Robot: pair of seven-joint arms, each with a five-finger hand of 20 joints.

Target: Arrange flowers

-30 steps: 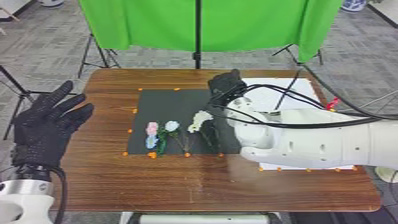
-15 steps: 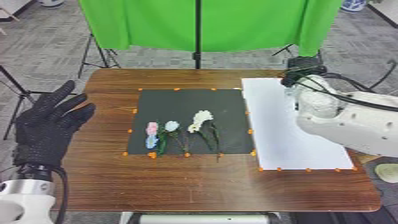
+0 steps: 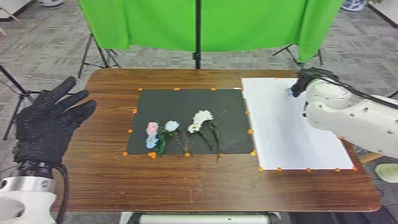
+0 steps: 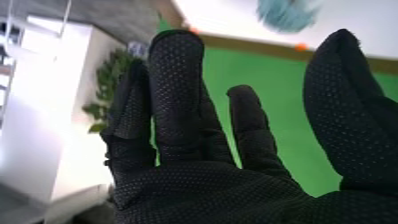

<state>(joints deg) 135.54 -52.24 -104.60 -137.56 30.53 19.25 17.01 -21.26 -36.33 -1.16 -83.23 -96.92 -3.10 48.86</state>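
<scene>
A: Start with the big picture. Which step?

B: Brown table (image 3: 98, 175), watched from my spot in the room. White sheet (image 3: 298, 137) on the right, dark mat (image 3: 182, 105) beside it. My reading: mid-task, collecting one more flower from the sheet for the group on the mat.

A: Left hand (image 3: 49, 122)?

B: Beside the table's left side, fingers spread, nothing in it. Seems to be waiting.

A: Right hand (image 3: 314, 76)?

B: At the far end of the sheet. Fingers (image 4: 178, 90) mostly straight, thumb (image 4: 338, 100) well apart from them. Pinching nothing. Contact with the flower there: none that I can make out.

A: And the flowers, largest first?

B: On the mat: white flower (image 3: 202, 116), then pink flower (image 3: 152, 128), blue flower (image 3: 151, 141) and small pale flower (image 3: 171, 126), all towards the near edge. On the sheet: one pale blue bloom (image 4: 286, 15), near the right hand. Its stem I can't trace.

A: What does the next move call for?

B: Bring the open hand down over the stem, close thumb and fingers lightly, lift, carry across to the mat. Risk, in my estimate: pinching the petals, or missing a thin stem lying flat.
</scene>
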